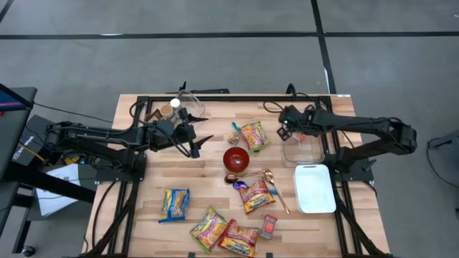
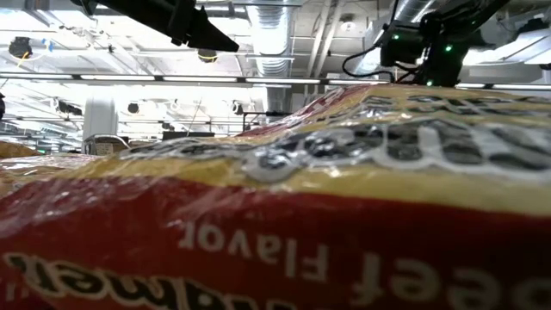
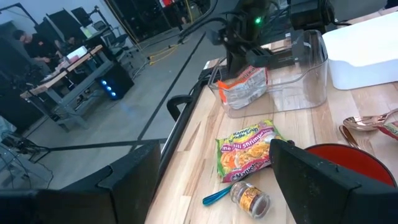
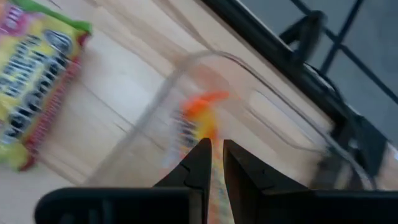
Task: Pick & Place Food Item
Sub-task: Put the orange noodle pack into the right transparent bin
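A clear plastic container (image 1: pixel 301 149) (image 3: pixel 298 68) stands at the table's right. An orange-and-white food packet (image 3: pixel 245 87) (image 4: pixel 202 118) stands on edge inside it, leaning on the wall. My right gripper (image 1: pixel 285 131) (image 4: pixel 216 149) hangs just above the packet, pointing steeply down, its fingertips a narrow gap apart. My left gripper (image 1: pixel 201 141) waits open above the table's middle left, holding nothing. My right gripper stands over the packet's upper edge (image 4: pixel 214 177), which shows in the narrow gap between the fingers. Whether the fingers touch it, I cannot tell. The packet rests inside the container.
A shrimp noodle packet (image 1: pixel 254 135) (image 3: pixel 245 149), a small spice jar (image 3: pixel 250 199) and a red bowl (image 1: pixel 236 159) lie mid-table. A white tub (image 1: pixel 314 188) and gold spoons (image 1: pixel 276 188) sit nearer. Several packets lie at the near edge; one (image 2: pixel 275 198) fills the low view.
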You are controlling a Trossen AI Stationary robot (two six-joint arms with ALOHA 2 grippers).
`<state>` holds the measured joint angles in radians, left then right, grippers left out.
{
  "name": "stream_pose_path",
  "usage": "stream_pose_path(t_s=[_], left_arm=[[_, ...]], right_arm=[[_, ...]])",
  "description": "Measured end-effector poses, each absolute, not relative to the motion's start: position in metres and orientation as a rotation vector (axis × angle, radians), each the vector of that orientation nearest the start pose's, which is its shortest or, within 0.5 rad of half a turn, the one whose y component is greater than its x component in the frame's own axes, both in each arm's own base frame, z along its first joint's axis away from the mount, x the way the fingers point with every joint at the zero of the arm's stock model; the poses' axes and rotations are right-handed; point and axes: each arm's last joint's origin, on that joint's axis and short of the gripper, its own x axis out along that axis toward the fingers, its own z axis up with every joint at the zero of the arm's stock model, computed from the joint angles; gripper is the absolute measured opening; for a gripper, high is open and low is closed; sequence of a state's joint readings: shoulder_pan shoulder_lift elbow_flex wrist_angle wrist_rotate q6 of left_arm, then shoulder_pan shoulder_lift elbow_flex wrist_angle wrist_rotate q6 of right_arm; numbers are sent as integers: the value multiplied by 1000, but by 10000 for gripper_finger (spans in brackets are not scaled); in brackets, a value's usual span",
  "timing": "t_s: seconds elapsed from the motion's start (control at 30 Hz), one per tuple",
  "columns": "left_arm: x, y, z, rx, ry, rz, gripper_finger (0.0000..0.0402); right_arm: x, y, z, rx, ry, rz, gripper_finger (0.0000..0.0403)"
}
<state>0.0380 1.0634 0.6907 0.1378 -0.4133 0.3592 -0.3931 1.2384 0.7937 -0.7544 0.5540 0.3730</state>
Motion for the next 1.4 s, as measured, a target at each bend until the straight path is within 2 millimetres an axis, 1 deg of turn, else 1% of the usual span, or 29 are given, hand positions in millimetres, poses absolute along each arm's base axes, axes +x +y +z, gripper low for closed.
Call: stream_pose_path(t_s=[0.2,0.5,0.67,0.8,0.93,1.07,1.2,1.3,1.4], left_arm=[[233,20,279,396,314,402,296],[233,19,278,388,312,353,296],[233,19,278,388,312,349,296],[233,19,278,388,312,349,296],[233,19,278,381,311,350,296],[233,19,278,371,310,351,296],[233,18,277,371,314,347,296],[233,18,277,371,314,347,296],[233,18,277,371,315,346,296]], right_arm=[[176,-86,225,211,1093,-1080,44],[165,-58,234,219,1113,-996,98],[165,-48,235,211,1105,-964,136],[168,-45,232,200,1119,-947,164],[170,-44,229,206,1157,-925,181],[173,-43,224,205,1207,-909,184],[176,-43,218,199,1257,-907,177],[177,-45,213,210,1294,-907,166],[179,-47,208,215,1334,-913,142]])
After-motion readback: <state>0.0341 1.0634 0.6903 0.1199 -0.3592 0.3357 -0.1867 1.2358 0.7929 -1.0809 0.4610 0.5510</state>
